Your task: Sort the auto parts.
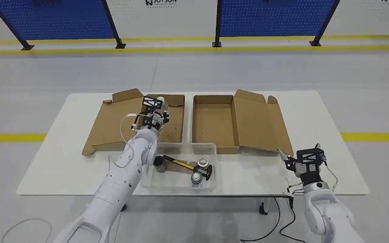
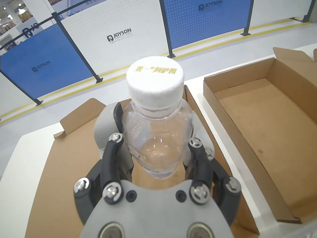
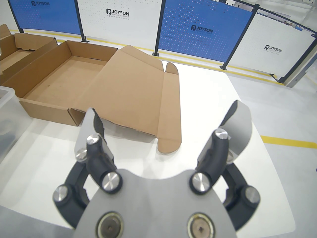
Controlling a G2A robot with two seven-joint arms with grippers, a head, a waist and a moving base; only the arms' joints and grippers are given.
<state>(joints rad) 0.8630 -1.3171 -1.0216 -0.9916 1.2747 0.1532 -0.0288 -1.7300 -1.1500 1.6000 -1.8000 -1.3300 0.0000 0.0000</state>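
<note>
Clamping the clear plastic bottle around its body in the left gripper, above the left cardboard box; likely handling light, slick, crushable; holding the right gripper wide open, well right of that box.

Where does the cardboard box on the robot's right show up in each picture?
Top view: right cardboard box, centre, behind the clear bin.
Left wrist view: beside the held bottle, box at.
Right wrist view: beyond the open right tool, box at.
Shared landmark: the white table under it.
</note>
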